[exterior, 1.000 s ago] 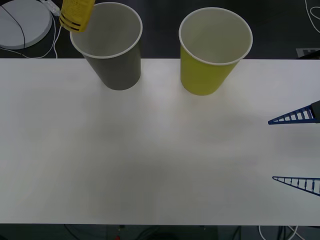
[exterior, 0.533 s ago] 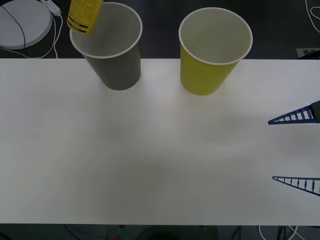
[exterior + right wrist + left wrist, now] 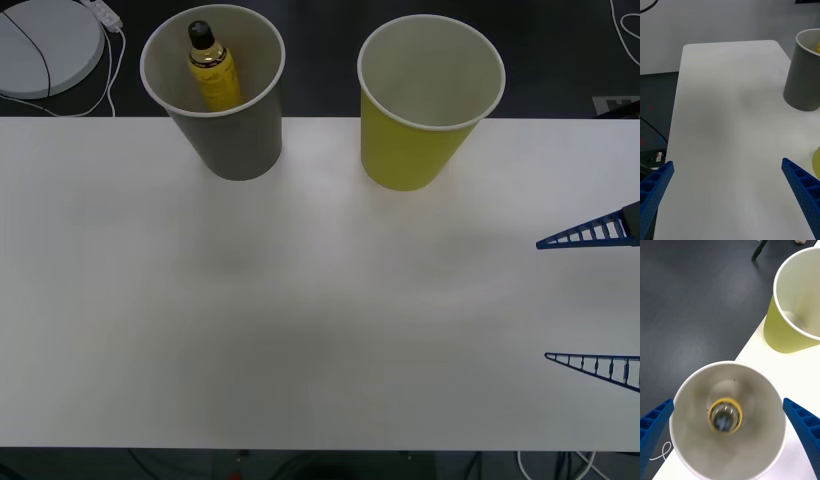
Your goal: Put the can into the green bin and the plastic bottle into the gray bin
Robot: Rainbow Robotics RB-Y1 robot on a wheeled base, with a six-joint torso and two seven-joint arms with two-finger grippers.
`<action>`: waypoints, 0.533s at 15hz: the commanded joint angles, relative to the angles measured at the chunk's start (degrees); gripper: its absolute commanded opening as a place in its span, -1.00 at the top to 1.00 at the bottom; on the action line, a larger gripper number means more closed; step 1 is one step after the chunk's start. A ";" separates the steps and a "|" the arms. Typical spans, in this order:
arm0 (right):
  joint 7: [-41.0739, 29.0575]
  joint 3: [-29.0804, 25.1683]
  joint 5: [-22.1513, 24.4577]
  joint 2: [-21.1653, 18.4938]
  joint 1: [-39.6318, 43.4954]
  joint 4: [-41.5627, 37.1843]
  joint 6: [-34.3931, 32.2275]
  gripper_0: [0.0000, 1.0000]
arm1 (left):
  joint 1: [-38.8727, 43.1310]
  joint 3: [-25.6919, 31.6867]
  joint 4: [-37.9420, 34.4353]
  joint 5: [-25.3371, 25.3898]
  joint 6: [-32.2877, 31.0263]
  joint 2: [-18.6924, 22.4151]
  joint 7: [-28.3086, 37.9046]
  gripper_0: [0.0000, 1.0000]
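- The white table [image 3: 320, 330] stands over a dark floor; a white disc with a cable [image 3: 45, 45] lies beyond its far left corner.
- The gray bin [image 3: 235, 140] stands upright at the far left of the table. The green bin [image 3: 410, 150] stands upright just to its right, apart from it.
- The bottle [image 3: 212, 68] is inside the gray bin, cap up, still dropping clear of the wall.
- The left gripper [image 3: 730, 435] hovers directly above the gray bin, looking down into it. Its fingers are spread wide and hold nothing.
- The right gripper [image 3: 590, 300] hovers at the table's right edge, well apart from both bins. Its fingers are also wide open and empty.
- Step in hand: the bottle's placement is nearly complete, with the left gripper released above the bin.
- The green bin's inside looks empty, and no can shows on the table.
- Next move, by judgement: lift the left gripper clear of the bin rim without touching it, then find the can for the green bin.
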 commanded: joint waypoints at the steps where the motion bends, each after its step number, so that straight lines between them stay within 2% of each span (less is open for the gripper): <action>1: 0.00 0.00 0.00 0.00 0.00 0.00 0.00 -1.00 | 0.02 0.00 -0.01 0.16 0.09 0.00 -0.01 -1.00; 4: 0.00 0.00 0.00 0.00 0.00 0.00 0.00 -1.00 | 0.02 -0.17 -0.01 2.00 0.00 1.06 -0.27 -1.00; 8: 0.00 0.00 0.00 0.00 0.00 0.00 0.00 -1.00 | 0.72 -5.09 -4.66 7.63 0.00 6.42 -1.06 -1.00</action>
